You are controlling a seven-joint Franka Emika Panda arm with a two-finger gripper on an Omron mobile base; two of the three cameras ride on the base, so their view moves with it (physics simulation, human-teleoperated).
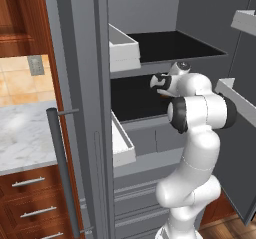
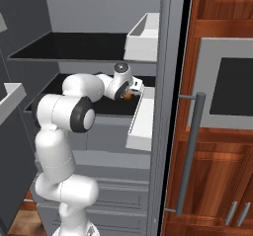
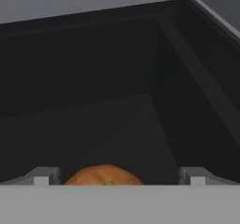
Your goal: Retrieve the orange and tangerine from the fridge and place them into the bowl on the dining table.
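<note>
while the end effector (image 3: pixel 115 175) stands with its jaws spread wide and nothing between them gripped, an orange fruit (image 3: pixel 104 175) lies low between the two fingertips (image 3: pixel 43 175), just ahead of the palm on the black middle shelf (image 3: pixel 117 129) of the fridge (image 1: pixel 100 83); whether it is the orange or the tangerine cannot be told from here. it looks like a small, round, firm fruit, light for this arm, with a smooth rind that can roll or squirt sideways if pinched off-centre, so the hold is best taken across its widest girth with both pads square on opposite sides and only moderate squeeze, since the flesh under the rind bruises. beyond the end effector the shelf runs dark and bare to the back wall, giving room to push forward a little. to one side the fridge's inner wall closes in; in the right base view a white door bin (image 2: pixel 143 116) sits just beside the wrist, and the shelf above (image 2: pixel 79 45) caps any lift, so the way out is probably straight back, kept low.
</note>
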